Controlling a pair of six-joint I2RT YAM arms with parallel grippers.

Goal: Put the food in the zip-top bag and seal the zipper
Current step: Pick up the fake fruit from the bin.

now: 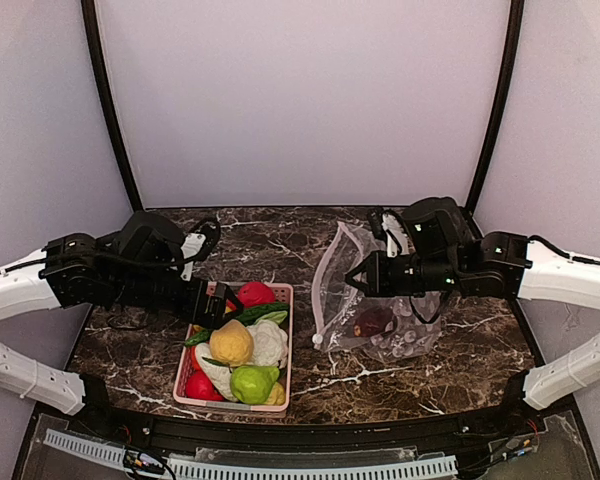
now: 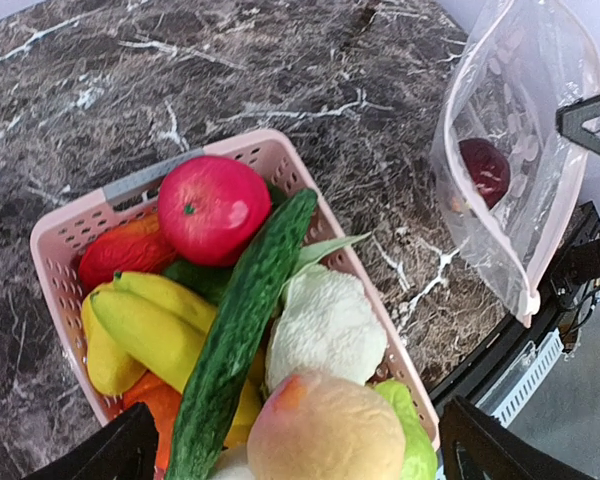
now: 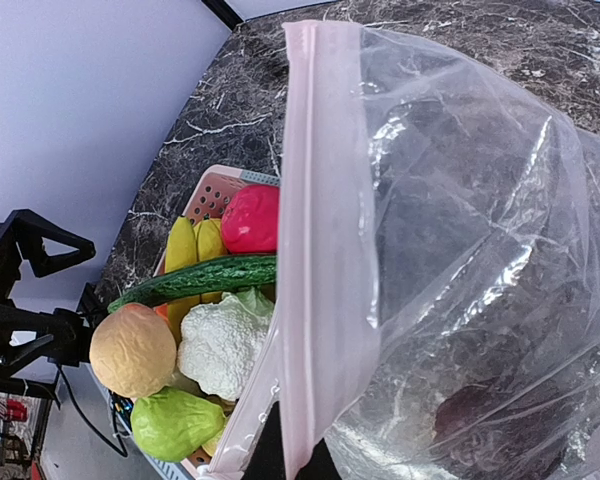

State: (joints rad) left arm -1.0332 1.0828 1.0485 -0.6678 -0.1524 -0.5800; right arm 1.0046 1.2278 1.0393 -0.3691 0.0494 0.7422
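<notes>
While right gripper point(image 1: 354, 277), jaws clamped on bag point(image 1: 400, 335) near pink zipper strip point(image 3: 315, 230), holds mouth up beside pink basket point(image 1: 286, 345), left gripper point(image 1: 218, 303) hovers over basket, jaws wide, empty. Dark eggplant point(image 1: 373, 321) inside bag; other food point(image 1: 242, 345) in basket. Loading step; next move likely: descend, pinch peach.

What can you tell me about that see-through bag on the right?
The zip-top bag is clear, floppy plastic printed with white dots, with a pale pink zipper strip along its mouth. The right gripper is shut on that strip, holding it up; the rest slumps on the marble table. One dark purple food piece lies inside.
</notes>
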